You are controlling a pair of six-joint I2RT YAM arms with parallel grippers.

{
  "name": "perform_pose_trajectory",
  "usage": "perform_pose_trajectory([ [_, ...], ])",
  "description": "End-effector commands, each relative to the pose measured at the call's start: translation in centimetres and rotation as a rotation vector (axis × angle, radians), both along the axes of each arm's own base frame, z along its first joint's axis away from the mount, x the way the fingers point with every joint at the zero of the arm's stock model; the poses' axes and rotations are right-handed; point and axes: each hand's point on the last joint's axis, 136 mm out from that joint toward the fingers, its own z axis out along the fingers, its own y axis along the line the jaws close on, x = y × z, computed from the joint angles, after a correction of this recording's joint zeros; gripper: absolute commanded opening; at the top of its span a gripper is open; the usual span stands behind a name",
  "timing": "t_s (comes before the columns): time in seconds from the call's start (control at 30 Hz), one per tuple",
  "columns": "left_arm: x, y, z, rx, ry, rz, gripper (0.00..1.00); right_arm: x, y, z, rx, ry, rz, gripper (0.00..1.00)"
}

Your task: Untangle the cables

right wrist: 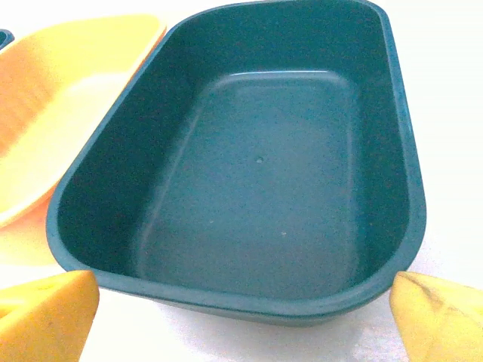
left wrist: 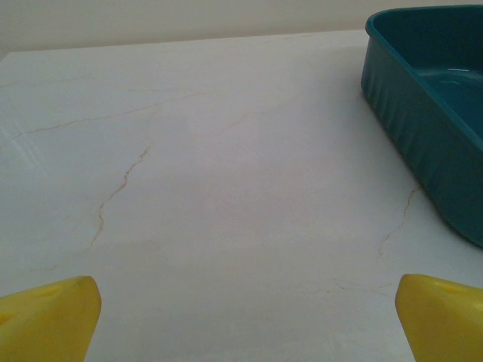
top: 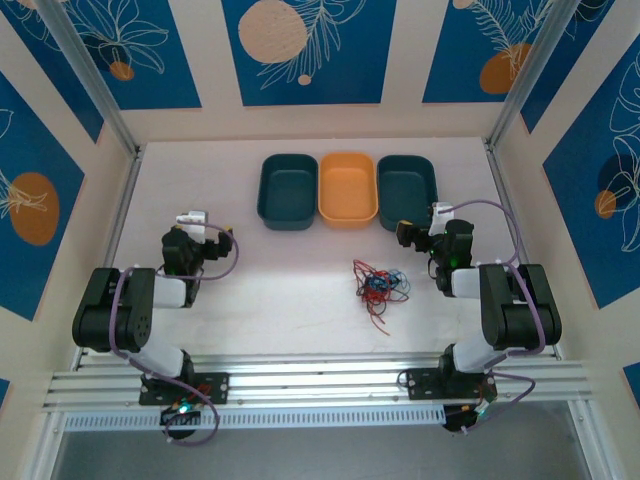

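Evidently nothing's untangled: the cables (top: 378, 285) lie knotted left of my right gripper (right wrist: 243, 305); it and my left gripper (left wrist: 245, 313) gape empty.

**Tangle Too Small to Read**

From above, the cables (top: 378, 284) were one tiny knot; which wire crossed which, I couldn't tell. At the left gripper (left wrist: 241, 324), the bottom edge cut off both yellow tips, and the right edge cut the teal bin (left wrist: 423, 113). The right gripper (right wrist: 241, 320) was cropped likewise, and the orange bin (right wrist: 68, 98) ran off left.
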Motion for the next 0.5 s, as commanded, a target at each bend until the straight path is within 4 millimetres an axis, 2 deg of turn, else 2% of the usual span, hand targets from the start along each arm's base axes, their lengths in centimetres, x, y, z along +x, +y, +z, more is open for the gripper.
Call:
perform_pose_trajectory([
  [0.0,0.2,-0.5,0.2,0.012,-0.005,-0.031,1.0,0.3,0.4,0.8,0.003,-0.022,0.022,0.99],
  [0.27,0.1,-0.4,0.4,0.011,-0.011,-0.021,1.0,0.4,0.3,0.9,0.001,-0.024,0.007,0.99],
  [0.47,-1.0,0.9,3.0,0.012,-0.053,0.053,1.0,1.1,-1.1,3.1,-0.01,0.068,-0.077,0.99],
])
